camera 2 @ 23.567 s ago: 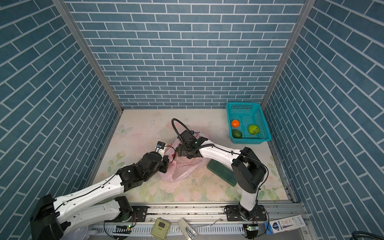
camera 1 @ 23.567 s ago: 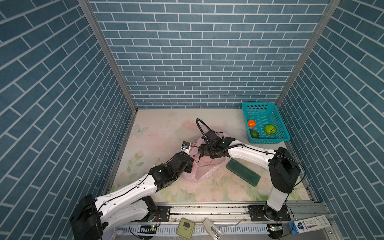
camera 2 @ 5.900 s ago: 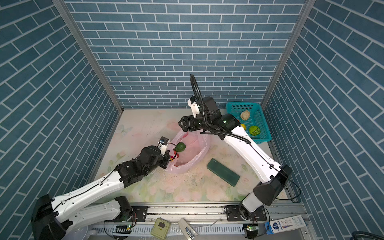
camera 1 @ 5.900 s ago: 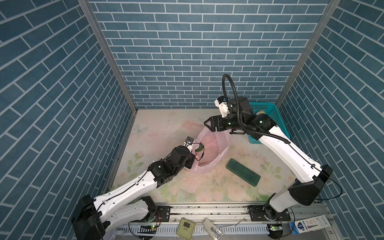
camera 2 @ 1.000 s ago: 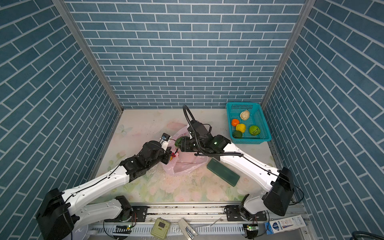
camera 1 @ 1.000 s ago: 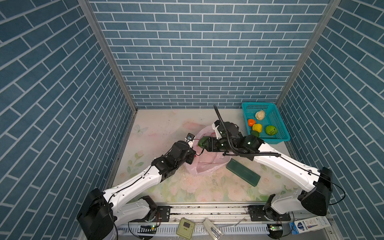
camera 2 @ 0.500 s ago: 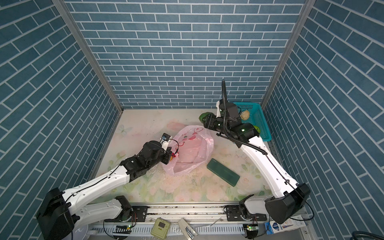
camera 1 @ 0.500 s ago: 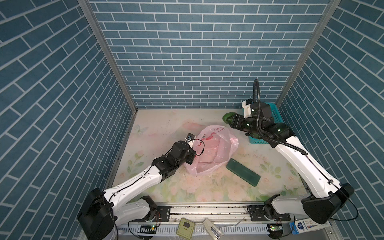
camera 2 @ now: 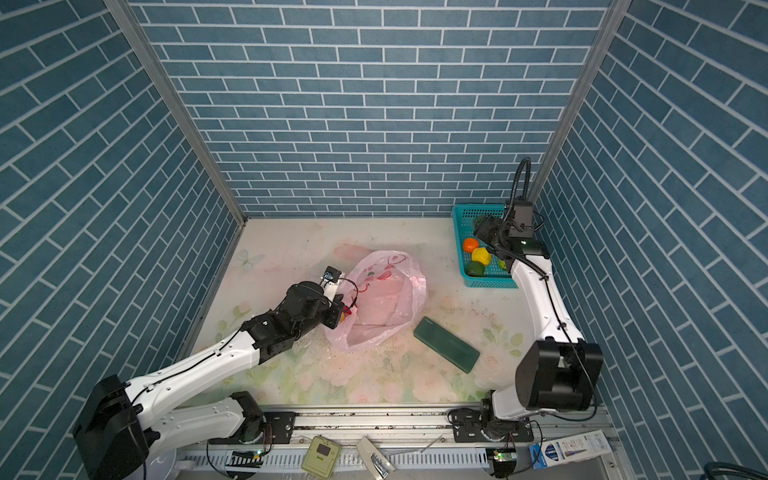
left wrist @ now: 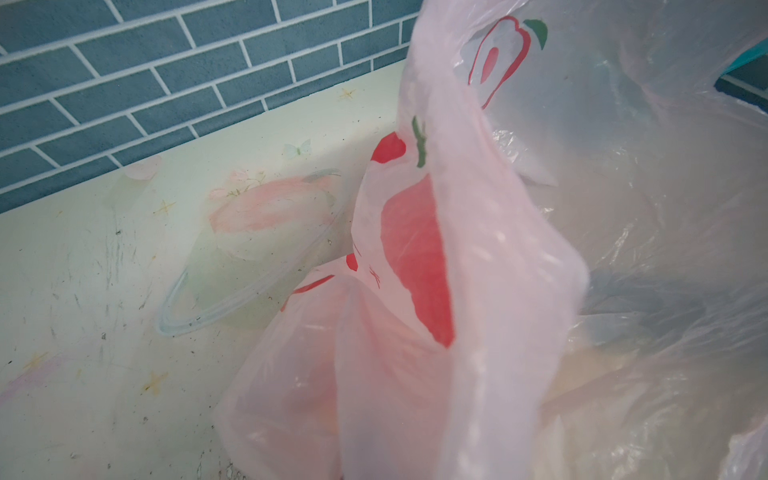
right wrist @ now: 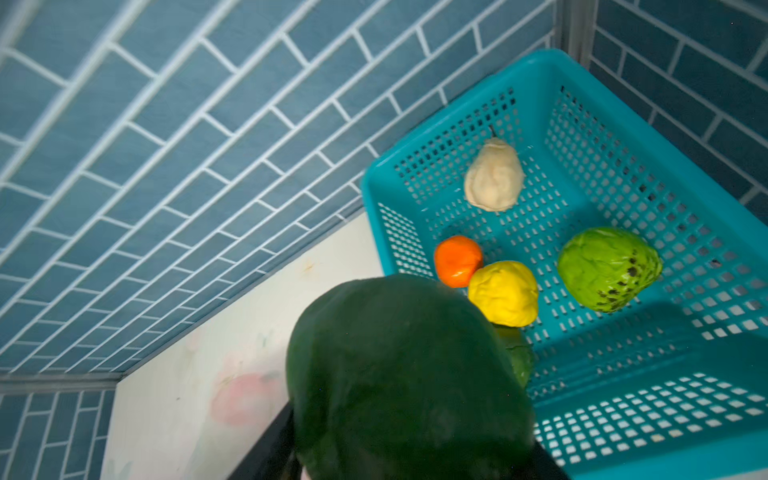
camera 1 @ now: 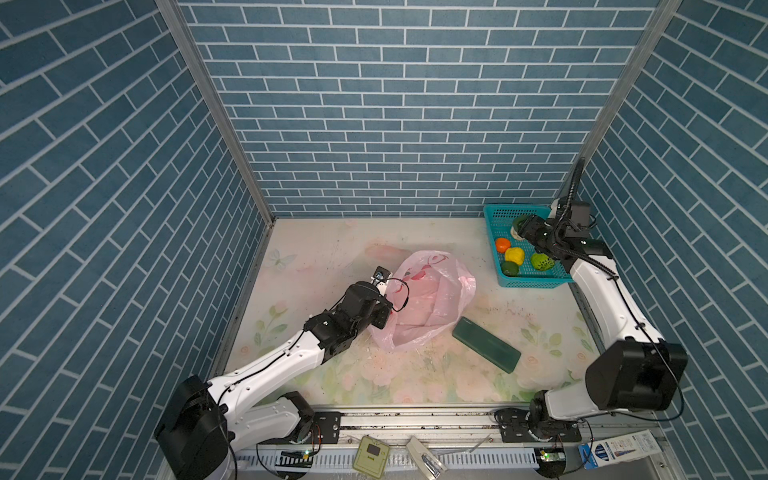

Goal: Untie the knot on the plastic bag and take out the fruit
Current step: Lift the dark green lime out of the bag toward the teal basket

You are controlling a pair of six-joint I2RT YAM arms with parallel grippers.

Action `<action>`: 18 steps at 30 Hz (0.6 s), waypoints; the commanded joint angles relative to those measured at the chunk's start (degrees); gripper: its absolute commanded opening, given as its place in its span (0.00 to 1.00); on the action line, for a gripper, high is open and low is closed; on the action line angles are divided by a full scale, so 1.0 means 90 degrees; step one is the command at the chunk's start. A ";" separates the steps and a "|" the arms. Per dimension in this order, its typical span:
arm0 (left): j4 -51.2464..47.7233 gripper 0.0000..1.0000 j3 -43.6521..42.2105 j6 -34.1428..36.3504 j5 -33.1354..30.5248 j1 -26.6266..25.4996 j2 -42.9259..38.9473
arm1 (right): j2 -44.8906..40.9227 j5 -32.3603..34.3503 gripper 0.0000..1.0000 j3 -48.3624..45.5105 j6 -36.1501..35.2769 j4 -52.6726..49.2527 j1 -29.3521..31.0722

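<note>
- Pink plastic bag (camera 1: 432,303) sat crumpled in the middle of both top views.
- Its left edge was pinched tight in the left gripper (camera 1: 388,316).
- The right gripper (camera 1: 521,227) held a dark green fruit (right wrist: 407,374) over the teal basket (camera 1: 532,285), at the right, with other fruit inside.

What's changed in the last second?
The right claw lifted a dark green fruit out of the bag and carried it over to the basket, still gripping it. The left claw stayed shut on the bag's rim; the block hasn't moved.
</note>
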 commanded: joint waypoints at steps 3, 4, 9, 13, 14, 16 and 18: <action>-0.0014 0.00 0.0151 0.0061 0.0022 0.0039 0.0032 | 0.1339 0.0071 0.55 0.0379 -0.0508 0.0584 -0.0387; -0.0015 0.00 0.0145 0.0061 0.0025 0.0035 0.0029 | 0.1552 0.0071 0.55 0.0499 -0.0557 0.0605 -0.0433; -0.0018 0.00 0.0131 0.0043 -0.0023 0.0039 -0.0019 | 0.2521 0.0499 0.55 0.1113 -0.0783 0.0519 -0.0587; -0.0049 0.00 0.0119 0.0044 -0.0079 0.0039 -0.0063 | 0.2902 0.0749 0.61 0.1331 -0.0868 0.0420 -0.0653; -0.0062 0.00 0.0121 0.0051 -0.0082 0.0039 -0.0076 | 0.2958 0.0807 0.66 0.1368 -0.0876 0.0382 -0.0658; -0.0068 0.00 0.0108 0.0060 -0.0089 0.0038 -0.0088 | 0.2986 0.0908 0.74 0.1402 -0.0883 0.0319 -0.0666; -0.0079 0.00 0.0120 0.0061 -0.0089 0.0038 -0.0083 | 0.2948 0.0988 0.80 0.1374 -0.0895 0.0320 -0.0660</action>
